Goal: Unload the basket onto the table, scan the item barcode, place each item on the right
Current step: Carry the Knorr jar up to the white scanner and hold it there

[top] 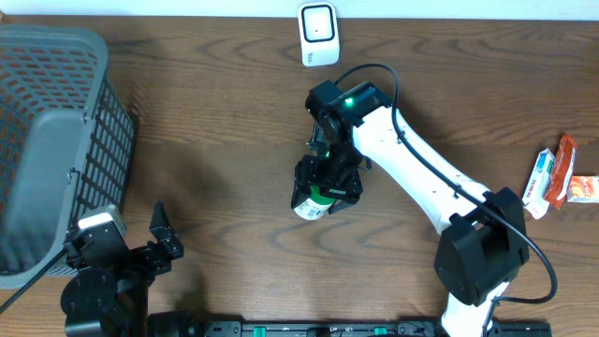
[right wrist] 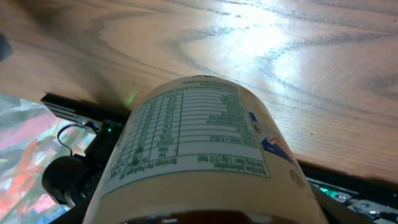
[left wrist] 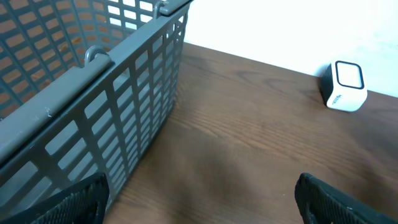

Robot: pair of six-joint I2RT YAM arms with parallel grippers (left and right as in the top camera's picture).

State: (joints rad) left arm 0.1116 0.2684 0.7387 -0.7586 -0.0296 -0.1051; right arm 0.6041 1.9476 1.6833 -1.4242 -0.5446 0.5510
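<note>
Overhead view of a wooden bench. The right fingers are clamped around a pale labelled bottle, which lies between them and pokes out past their tips. A small white scanner stands well beyond these fingers, at the far edge of the bench.

In the right wrist view a green nutrition panel faces the camera. No barcode shows, so it is probably on a hidden side.

The left fingers are spread wide and empty, just beside a grey basket and well apart from the bottle.

To scan well, carry the bottle up to the scanner and roll the wrist until the code faces its window. Pause there, with the fingers clear of the code.
</note>
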